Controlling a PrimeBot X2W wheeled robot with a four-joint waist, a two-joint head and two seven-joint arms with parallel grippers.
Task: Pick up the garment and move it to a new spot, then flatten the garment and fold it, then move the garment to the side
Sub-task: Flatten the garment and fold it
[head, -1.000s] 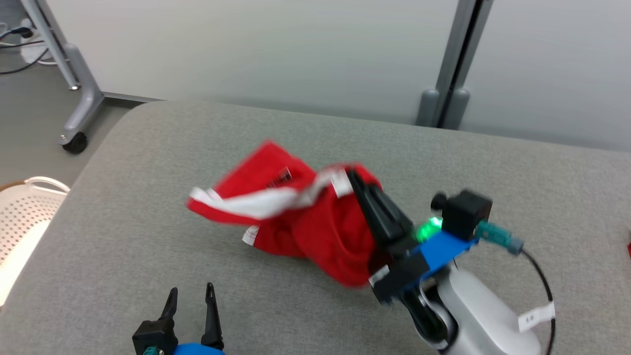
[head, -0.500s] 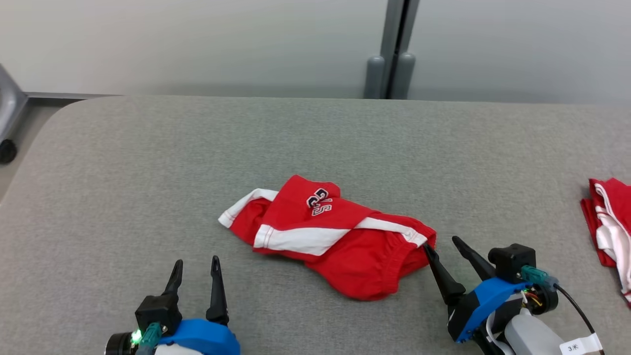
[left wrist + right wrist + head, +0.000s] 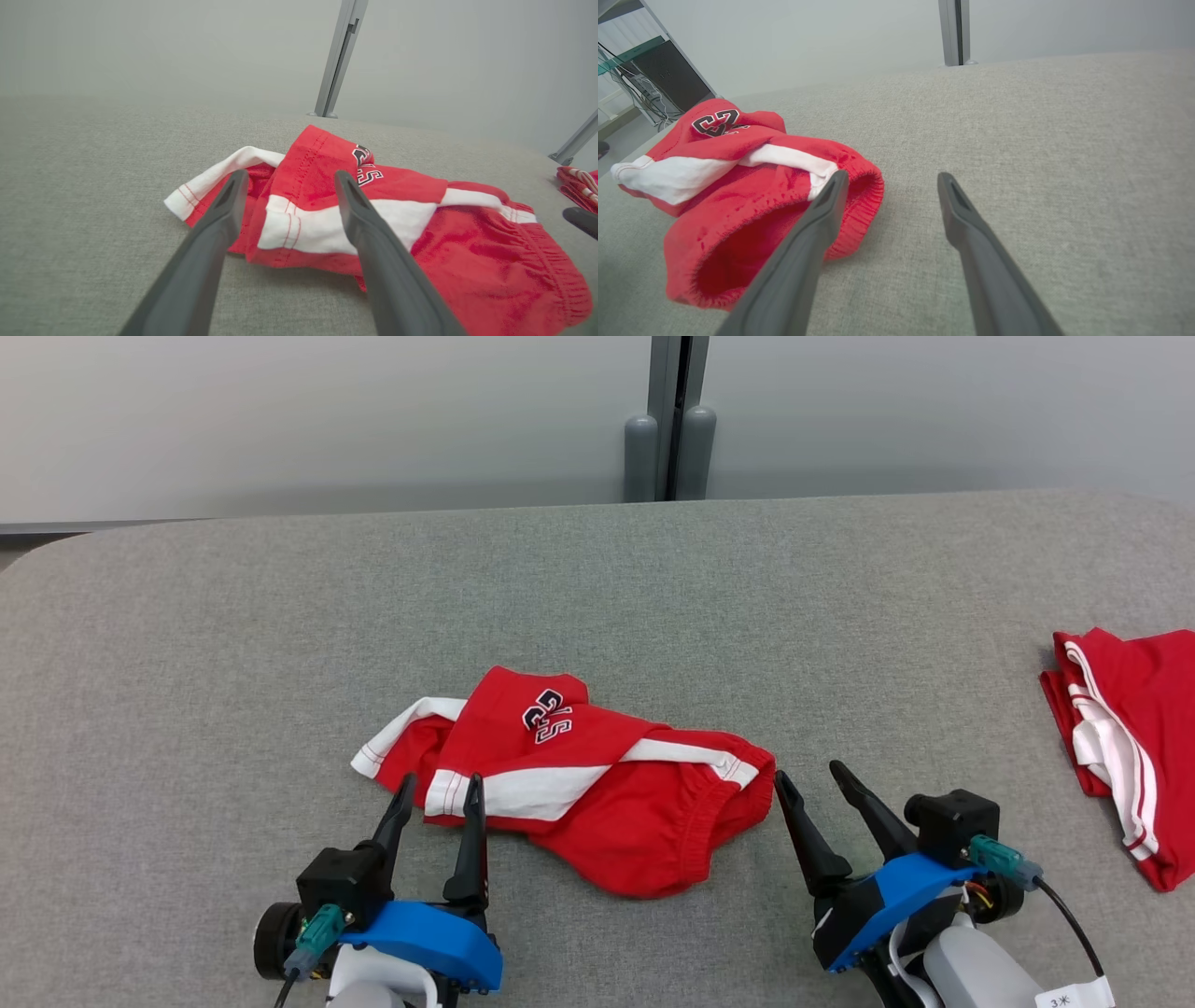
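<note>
The left jaws are held wide open, and nothing is held between them. Their two dark fingers [image 3: 471,845] are seen at 7 o'clock in the head view, with the tips over the near left edge of the red garment [image 3: 607,793]. Whether the cloth is touched cannot be told. In the left wrist view, the end of a white stripe [image 3: 308,224] is seen between the fingers [image 3: 219,219]. The right jaws are wide open too, and nothing is gripped. Their fingers [image 3: 805,835] are seen at 5 o'clock, just beside the stretchy waistband [image 3: 866,196] at the garment's right end. The garment is laid in a crumpled heap in the middle of the grey counter [image 3: 233,644], with the waistband turned to 4 o'clock and a white-edged leg to 9 o'clock. Dark numbers [image 3: 544,717] are printed on top. Another red and white garment [image 3: 1130,709] is laid well apart at 3 o'clock. A grey post [image 3: 670,439] is stood behind the counter at 12 o'clock.
</note>
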